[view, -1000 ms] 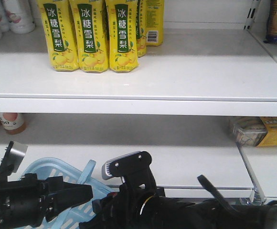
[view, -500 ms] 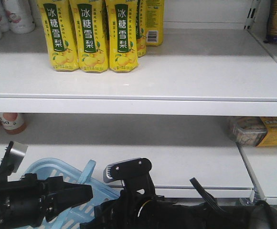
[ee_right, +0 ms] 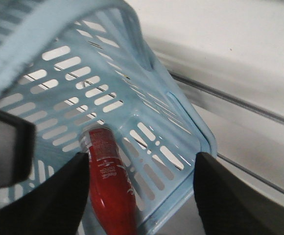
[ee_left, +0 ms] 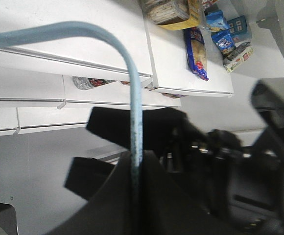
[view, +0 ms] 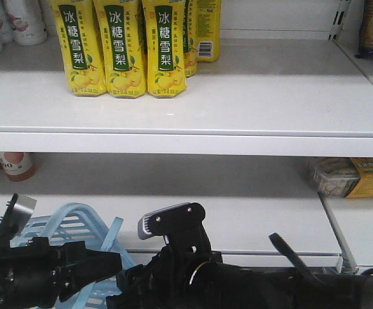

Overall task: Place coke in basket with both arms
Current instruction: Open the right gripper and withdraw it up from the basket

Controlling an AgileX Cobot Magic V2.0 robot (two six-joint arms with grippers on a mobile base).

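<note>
Coke (ee_right: 107, 186) lies on its side inside the basket (ee_right: 181, 122), near corner. Right gripper (ee_right: 142, 191) spread wide above it, holding nothing. Left gripper (ee_left: 132, 147) clamped on the basket handle (ee_left: 134, 98). Risk: basket tilts, can rolls against the slotted wall.

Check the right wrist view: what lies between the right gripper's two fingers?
The coke, lying on the slotted floor of the basket, sits between the right gripper fingers, beside the left one. Right wrist view only.
</note>
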